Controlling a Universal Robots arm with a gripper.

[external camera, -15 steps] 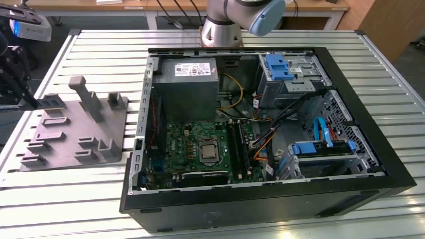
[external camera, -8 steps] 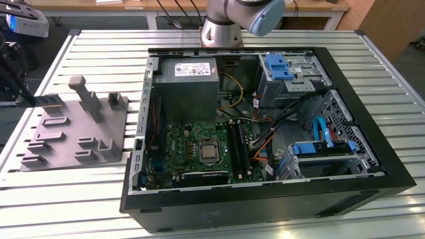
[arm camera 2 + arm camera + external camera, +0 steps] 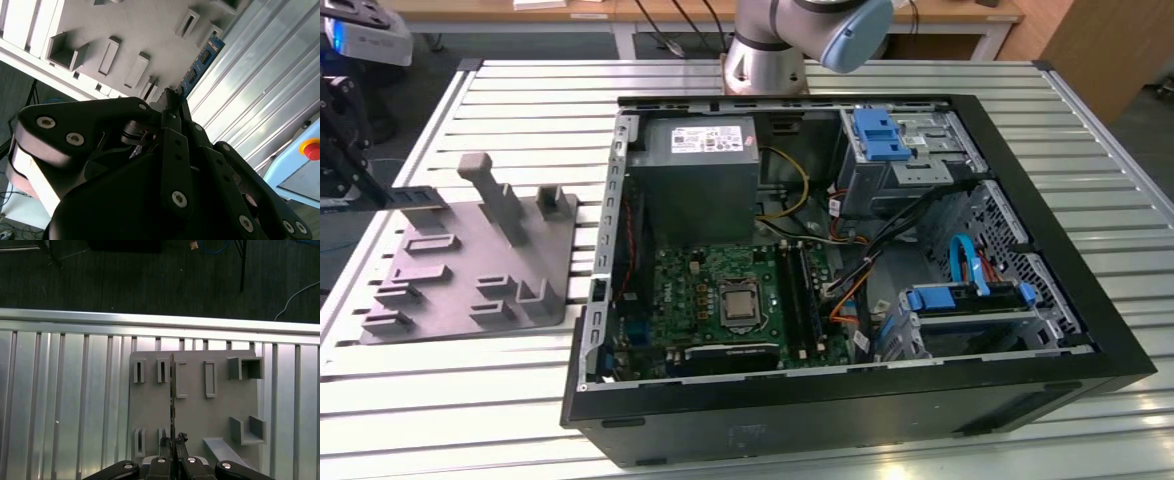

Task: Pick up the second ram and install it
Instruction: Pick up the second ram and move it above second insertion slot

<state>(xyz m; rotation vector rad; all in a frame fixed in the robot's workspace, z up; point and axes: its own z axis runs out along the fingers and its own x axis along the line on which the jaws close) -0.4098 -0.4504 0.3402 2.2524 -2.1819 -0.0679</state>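
Ram point(image 3: 172, 390) edge-on, the gripper point(image 3: 173, 441) clamped tight on its end, over the holder point(image 3: 220, 405) toward one side edge. The pick looks made. Installing in the motherboard point(image 3: 720, 290) is not yet done.

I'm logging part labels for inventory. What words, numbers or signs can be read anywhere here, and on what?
No text can be read.
White sticker on the grey metal power-supply box: print cannot be made out.
Thin blue circuit-board strip, the second ram, clamped in the black gripper: no legible markings.
Red round button: no lettering to see.
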